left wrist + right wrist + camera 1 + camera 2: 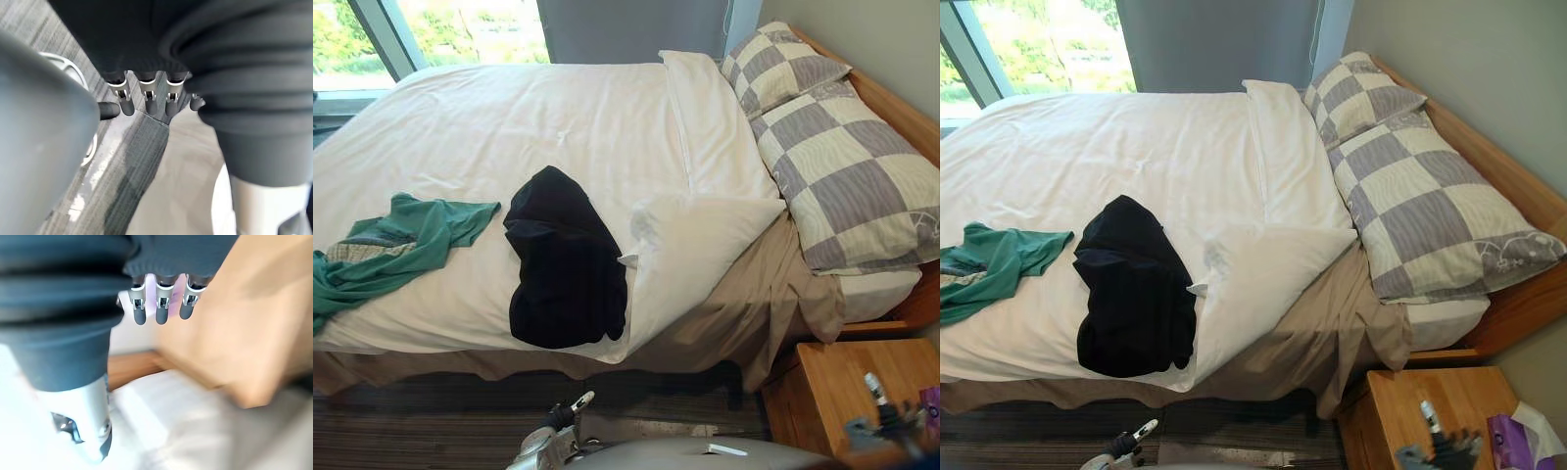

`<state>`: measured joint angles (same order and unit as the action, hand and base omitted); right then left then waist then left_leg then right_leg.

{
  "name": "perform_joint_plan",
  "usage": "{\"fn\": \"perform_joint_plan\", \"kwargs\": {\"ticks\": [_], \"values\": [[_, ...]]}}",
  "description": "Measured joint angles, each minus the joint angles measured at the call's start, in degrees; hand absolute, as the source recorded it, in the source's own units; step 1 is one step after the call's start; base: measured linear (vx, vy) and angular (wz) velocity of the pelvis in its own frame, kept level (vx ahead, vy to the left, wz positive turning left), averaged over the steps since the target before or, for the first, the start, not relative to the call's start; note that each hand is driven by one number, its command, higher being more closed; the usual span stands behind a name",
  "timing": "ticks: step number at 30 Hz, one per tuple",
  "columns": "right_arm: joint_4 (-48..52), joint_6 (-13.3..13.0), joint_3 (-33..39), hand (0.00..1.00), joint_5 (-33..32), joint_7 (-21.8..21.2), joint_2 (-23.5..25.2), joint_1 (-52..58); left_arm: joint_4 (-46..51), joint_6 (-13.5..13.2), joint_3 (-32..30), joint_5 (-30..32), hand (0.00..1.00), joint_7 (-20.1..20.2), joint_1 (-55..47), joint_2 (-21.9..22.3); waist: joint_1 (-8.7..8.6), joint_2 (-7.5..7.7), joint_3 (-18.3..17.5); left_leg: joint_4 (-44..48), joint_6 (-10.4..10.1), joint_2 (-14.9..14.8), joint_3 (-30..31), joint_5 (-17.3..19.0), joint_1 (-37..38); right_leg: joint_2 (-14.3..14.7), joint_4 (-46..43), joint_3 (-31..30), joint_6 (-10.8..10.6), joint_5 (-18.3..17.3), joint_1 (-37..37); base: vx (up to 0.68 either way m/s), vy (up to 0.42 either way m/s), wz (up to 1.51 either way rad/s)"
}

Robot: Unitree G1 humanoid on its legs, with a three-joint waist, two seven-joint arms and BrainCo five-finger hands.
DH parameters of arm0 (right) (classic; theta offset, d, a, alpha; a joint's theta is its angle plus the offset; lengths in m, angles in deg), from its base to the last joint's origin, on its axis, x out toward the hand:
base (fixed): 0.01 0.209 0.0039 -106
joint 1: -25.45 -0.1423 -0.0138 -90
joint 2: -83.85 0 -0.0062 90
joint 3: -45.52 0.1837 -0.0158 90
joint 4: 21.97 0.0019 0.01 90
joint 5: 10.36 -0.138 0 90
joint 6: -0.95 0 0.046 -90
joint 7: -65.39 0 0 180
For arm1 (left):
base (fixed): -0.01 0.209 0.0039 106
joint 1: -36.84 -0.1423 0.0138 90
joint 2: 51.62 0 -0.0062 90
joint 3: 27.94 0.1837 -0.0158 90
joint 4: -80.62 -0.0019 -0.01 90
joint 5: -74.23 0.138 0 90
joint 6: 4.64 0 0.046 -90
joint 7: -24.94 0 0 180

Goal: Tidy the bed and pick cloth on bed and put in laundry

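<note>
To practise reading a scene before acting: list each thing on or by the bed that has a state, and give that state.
duvet: spread, near corner folded back, tan sheet bared.
black cloth: crumpled on the duvet, by that corner.
green cloth: crumpled on the duvet's left part.
checked pillows: lying at the headboard.
left hand: open, empty.
right hand: open, empty.

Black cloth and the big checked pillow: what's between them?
The duvet's folded-back corner lies between the black cloth and the checked pillow, its edge against the cloth, with tan sheet past it. The left eye view shows this.
</note>
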<state>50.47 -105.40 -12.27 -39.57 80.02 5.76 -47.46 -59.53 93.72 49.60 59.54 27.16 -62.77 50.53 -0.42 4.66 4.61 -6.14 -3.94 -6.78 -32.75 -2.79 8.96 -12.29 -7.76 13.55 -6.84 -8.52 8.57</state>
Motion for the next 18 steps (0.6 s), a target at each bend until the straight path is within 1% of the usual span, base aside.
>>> {"fn": "perform_joint_plan", "kwargs": {"ticks": [3, 6, 7, 8, 9, 10, 11, 12, 13, 14, 15, 16, 18], "values": [[9.25, 0.04, 1.71, 0.00, 4.13, -1.71, -2.46, -1.61, 1.06, -0.29, 0.06, -0.39, 0.00, 0.11, -1.03, -0.19, -0.25, 0.45, -0.40, 0.03, 0.08, -0.32, 0.45, -0.14, 0.02, 0.33, -0.41, -0.15, 0.70, 2.13, -0.02, 0.10, 0.043, 0.12], [16.15, 0.65, 1.23, 0.00, 11.29, -4.39, -5.75, -4.21, 1.46, -0.87, 0.13, -0.38, 0.00, 0.21, -1.55, -0.19, -0.52, 0.54, -0.46, 0.03, 0.13, -0.21, 1.86, -0.11, -0.18, 0.26, -1.26, -0.26, 1.11, 2.82, -0.20, 0.03, 0.005, 0.16], [17.98, 1.66, 0.11, 0.00, 14.41, -5.48, -7.44, -5.91, 1.53, -1.44, 0.29, -0.38, 0.00, 0.22, -1.84, -0.25, -0.59, 0.48, -0.47, 0.03, 0.14, -0.19, 2.44, -0.10, -0.41, 0.30, -1.39, -0.46, 1.20, 2.88, -0.23, 0.01, -0.008, 0.20], [18.66, 2.62, -1.67, 0.00, 17.00, -6.19, -9.15, -7.80, 1.53, -1.81, 0.88, -0.38, 0.00, 0.20, -2.06, -1.09, -0.57, -0.02, -0.38, 0.03, 0.21, 0.29, 2.98, -0.09, -0.53, 0.36, -1.33, -0.44, 1.21, 2.86, -0.50, 0.01, -0.009, 0.16], [18.74, 3.70, -3.09, 0.00, 18.79, -6.87, -10.47, -9.49, 1.52, -1.91, 1.35, -0.37, 0.00, 0.19, -2.18, -1.18, -0.60, 0.12, -0.61, 0.04, 0.32, 0.31, 3.38, -0.16, -0.83, 0.39, -1.30, -0.43, 1.21, 2.86, -0.69, 0.00, -0.019, 0.11], [18.75, 5.20, -5.16, 0.00, 20.89, -7.92, -12.44, -11.96, 1.47, -1.98, 1.90, -0.40, 0.00, 0.18, -2.25, -1.64, -0.46, -0.44, -0.57, 0.04, 0.62, 0.39, 3.69, -0.39, -1.48, 0.40, -1.23, -0.42, 1.39, 2.75, -1.21, -0.03, -0.040, 0.12], [18.73, 6.71, -6.96, 0.00, 22.31, -8.80, -14.10, -14.11, 1.43, -2.31, 2.37, -0.38, 0.00, 0.17, -2.27, -1.83, -0.35, -0.64, -0.65, 0.04, 0.85, 0.62, 4.26, -0.62, -2.04, 0.33, -0.83, -0.35, 1.69, 2.56, -1.34, -0.05, -0.045, 0.19], [18.65, 7.67, -8.19, 0.00, 22.98, -9.61, -15.23, -15.59, 1.42, -2.58, 2.69, -0.38, 0.00, 0.13, -2.26, -1.83, -0.35, -0.76, -0.52, 0.03, 0.94, 0.77, 4.85, -0.70, -2.13, 0.30, -0.38, -0.28, 1.73, 2.53, -1.18, -0.07, -0.039, 0.22], [18.60, 8.86, -10.12, 0.00, 23.87, -10.63, -16.81, -17.22, 1.36, -2.83, 3.44, -0.36, 0.00, 0.05, -2.26, -1.99, -0.31, -1.53, -0.14, 0.02, 1.06, 0.94, 5.26, -0.80, -2.42, 0.27, 0.07, -0.27, 2.12, 2.24, -1.01, -0.08, -0.029, 0.17], [18.56, 10.18, -12.05, 0.00, 24.64, -11.52, -17.93, -18.50, 1.33, -2.87, 3.50, -0.36, 0.00, -0.10, -2.29, -2.07, -0.16, -1.89, -0.06, 0.02, 1.17, 1.17, 5.52, -1.02, -2.66, 0.16, 0.54, -0.26, 2.72, 1.59, -0.87, -0.09, -0.037, 0.13], [18.33, 11.06, -13.57, 0.00, 25.39, -12.15, -18.50, -19.50, 1.03, -2.95, 3.51, -0.36, 0.00, -0.11, -2.35, -2.33, 0.00, -2.01, -0.01, 0.02, 1.22, 1.45, 5.85, -1.25, -2.96, 0.00, 1.03, -0.25, 2.72, 1.02, -0.69, -0.09, -0.054, 0.20], [17.63, 12.38, -16.02, 0.00, 26.81, -12.79, -19.18, -21.05, 0.28, -3.01, 3.63, -0.28, 0.00, -0.11, -2.33, -3.05, -0.09, -1.92, 0.24, 0.01, 1.15, 1.98, 6.85, -1.64, -3.25, -0.29, 1.76, -0.26, 2.53, -0.46, 0.03, -0.08, -0.060, 0.27], [15.90, 13.81, -18.27, 0.00, 28.91, -13.89, -19.61, -22.48, -1.47, -2.88, 4.83, 0.49, 0.00, -0.09, -2.79, -3.66, 0.09, -2.16, 0.36, 0.01, 1.03, 1.79, 8.37, -2.17, -3.62, 0.04, 1.77, 0.06, 2.39, -0.94, 0.11, -0.06, -0.057, 0.25]]}}
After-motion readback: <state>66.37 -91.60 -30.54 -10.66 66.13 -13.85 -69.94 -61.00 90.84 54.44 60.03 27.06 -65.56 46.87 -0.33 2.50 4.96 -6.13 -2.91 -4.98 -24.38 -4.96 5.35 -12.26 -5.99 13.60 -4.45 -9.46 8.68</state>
